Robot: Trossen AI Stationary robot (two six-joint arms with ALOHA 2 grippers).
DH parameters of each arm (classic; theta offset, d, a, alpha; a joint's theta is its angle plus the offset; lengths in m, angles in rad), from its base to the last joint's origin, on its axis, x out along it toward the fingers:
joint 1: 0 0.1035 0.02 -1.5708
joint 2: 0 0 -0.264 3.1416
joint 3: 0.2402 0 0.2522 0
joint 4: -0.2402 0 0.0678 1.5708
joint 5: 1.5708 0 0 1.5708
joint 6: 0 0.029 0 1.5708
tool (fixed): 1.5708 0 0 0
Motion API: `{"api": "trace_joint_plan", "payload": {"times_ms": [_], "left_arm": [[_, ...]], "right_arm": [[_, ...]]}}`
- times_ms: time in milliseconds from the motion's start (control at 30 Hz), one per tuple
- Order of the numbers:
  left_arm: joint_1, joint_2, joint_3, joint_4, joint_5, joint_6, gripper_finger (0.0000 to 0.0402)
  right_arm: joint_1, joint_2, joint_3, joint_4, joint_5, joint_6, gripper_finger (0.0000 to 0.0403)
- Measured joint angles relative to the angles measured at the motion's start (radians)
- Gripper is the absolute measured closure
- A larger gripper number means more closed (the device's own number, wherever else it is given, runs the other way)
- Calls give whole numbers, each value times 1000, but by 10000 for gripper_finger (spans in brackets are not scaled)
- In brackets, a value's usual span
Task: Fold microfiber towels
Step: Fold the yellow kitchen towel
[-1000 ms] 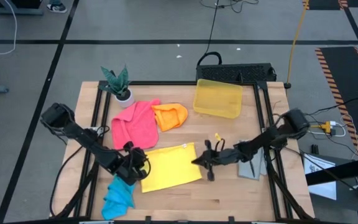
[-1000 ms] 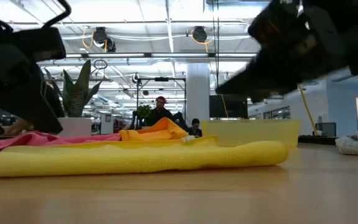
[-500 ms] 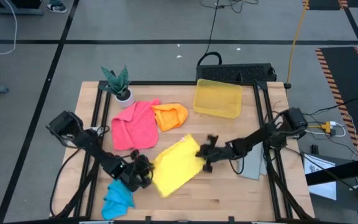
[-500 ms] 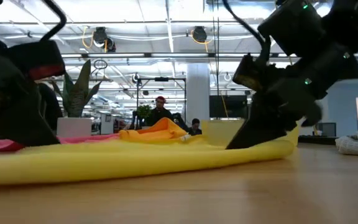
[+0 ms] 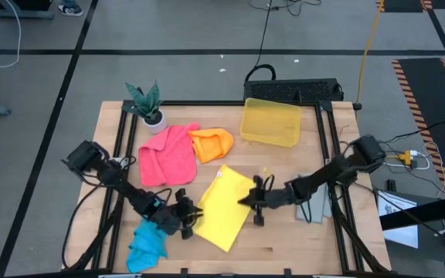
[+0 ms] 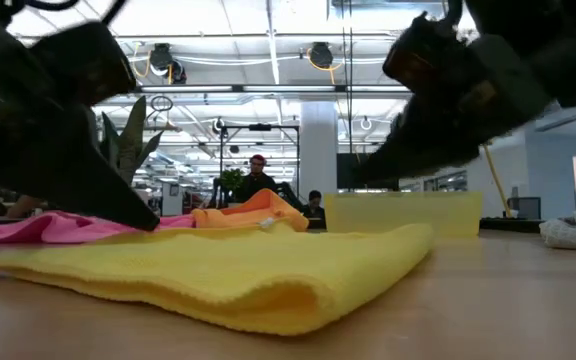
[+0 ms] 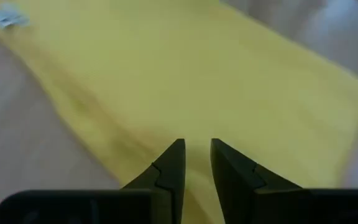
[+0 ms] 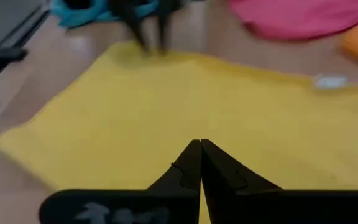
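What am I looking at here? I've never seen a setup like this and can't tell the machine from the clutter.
Two dark robot arms work at a wooden table. One picture looks straight down, one sits level with the tabletop, and two come from cameras on the wrists. The yellow towel lies between the arms. The left gripper, fingers slightly apart, is at its edge; the right gripper is shut at the opposite edge. Neither visibly holds it. Also there: pink towel, orange towel, blue towel, grey towel, yellow bin and potted plant.
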Motion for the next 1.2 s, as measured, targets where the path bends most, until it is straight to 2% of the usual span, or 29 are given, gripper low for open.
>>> {"api": "trace_joint_plan", "payload": {"times_ms": [100, 200, 333, 467, 533, 700, 800, 933, 1200], "left_arm": [[38, 0, 0, -83, 17, -29, 323], [65, -3, 2, -152, 20, -75, 323], [72, -5, 4, -186, 28, -123, 323], [51, -1, 1, -105, 30, -123, 323], [36, 0, -1, -50, 32, -124, 323], [0, 0, 0, 62, 19, -63, 323], [-19, 0, 15, 76, -9, 23, 323], [-33, 6, 65, 80, -2, 220, 323], [-33, 159, 242, 43, 152, 681, 323]], "right_arm": [[15, 90, 0, 88, -11, 40, 403], [-2, 150, 0, 75, 4, 92, 403], [-55, 156, 2, 16, 5, 94, 403], [-121, 81, 1, -117, 9, -24, 403], [-150, 27, -2, -180, 46, -88, 403], [-151, -102, -1, -195, 58, -193, 403], [-79, -127, -1, -196, 55, -215, 403], [46, -111, 0, -157, 54, -222, 403], [215, -49, -1, -4, 58, -214, 403]]}}
